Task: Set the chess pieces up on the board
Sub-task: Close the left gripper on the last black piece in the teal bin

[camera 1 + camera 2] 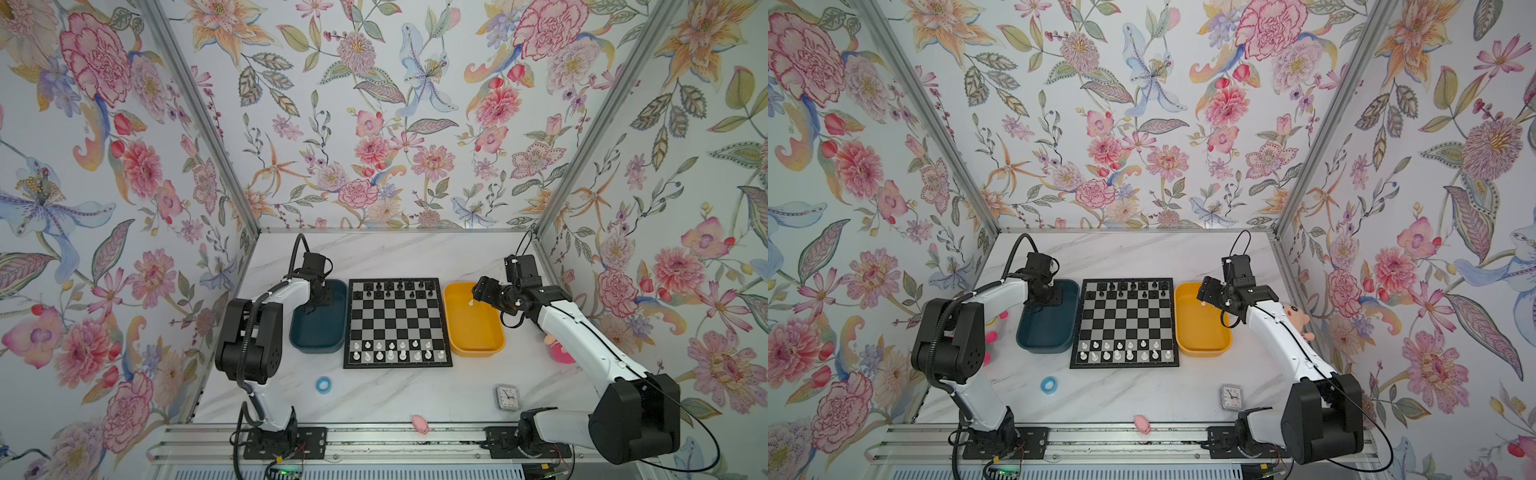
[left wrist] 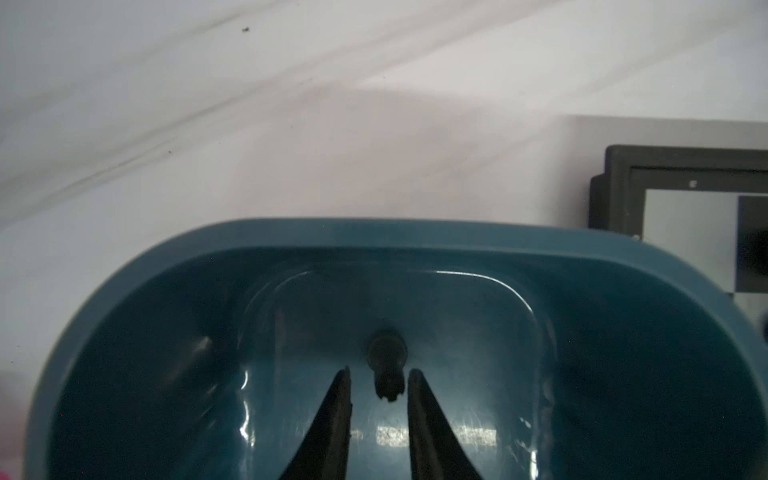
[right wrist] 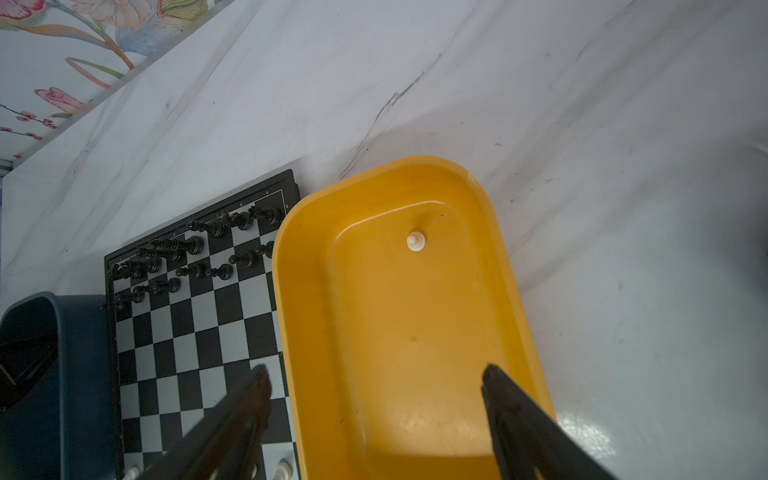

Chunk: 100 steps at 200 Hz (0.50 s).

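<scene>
The board [image 1: 397, 365] lies mid-table, with black chess pieces [image 1: 399, 286] on its two far rows and white ones [image 1: 390, 351] on its two near rows. My left gripper [image 2: 380, 372] reaches down into the teal bin [image 2: 124, 291]. Its jaws stand narrowly open around a black piece [image 2: 388, 361] lying on the bin floor, with a thin gap on each side. My right gripper [image 3: 377, 370] hangs wide open and empty over the yellow bin [image 3: 316, 291]. A single white pawn [image 3: 416, 241] stands at that bin's far end, ahead of the fingertips.
The teal bin [image 1: 318, 332] touches the board's left edge and the yellow bin [image 1: 473, 332] its right edge. Near the front lie a blue tape ring [image 1: 323, 385], a small clock [image 1: 507, 397] and a pink toy [image 1: 420, 424]. A plush doll [image 1: 1293, 316] sits behind my right arm.
</scene>
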Motion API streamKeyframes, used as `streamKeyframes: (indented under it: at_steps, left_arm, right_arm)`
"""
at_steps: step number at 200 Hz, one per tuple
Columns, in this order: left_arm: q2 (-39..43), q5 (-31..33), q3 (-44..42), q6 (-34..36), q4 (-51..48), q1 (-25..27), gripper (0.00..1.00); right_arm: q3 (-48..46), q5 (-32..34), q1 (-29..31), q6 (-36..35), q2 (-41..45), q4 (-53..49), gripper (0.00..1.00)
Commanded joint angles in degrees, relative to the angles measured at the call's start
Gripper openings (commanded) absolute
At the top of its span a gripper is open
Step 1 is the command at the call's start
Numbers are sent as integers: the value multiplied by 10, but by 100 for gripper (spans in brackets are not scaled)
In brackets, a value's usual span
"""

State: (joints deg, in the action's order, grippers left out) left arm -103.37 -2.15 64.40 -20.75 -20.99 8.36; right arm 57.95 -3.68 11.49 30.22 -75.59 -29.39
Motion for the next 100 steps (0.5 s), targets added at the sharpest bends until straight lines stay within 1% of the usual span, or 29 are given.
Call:
streamKeyframes:
  at_steps: [1, 100]
  left_arm:
    - [-9, 8, 15, 12, -13, -4, 27]
    - [-20, 7, 20, 14, -5, -4, 23]
  right_arm:
    - [-1, 0, -3, -5, -3, -10, 81]
    - [0, -3, -3, -3, -11, -10, 81]
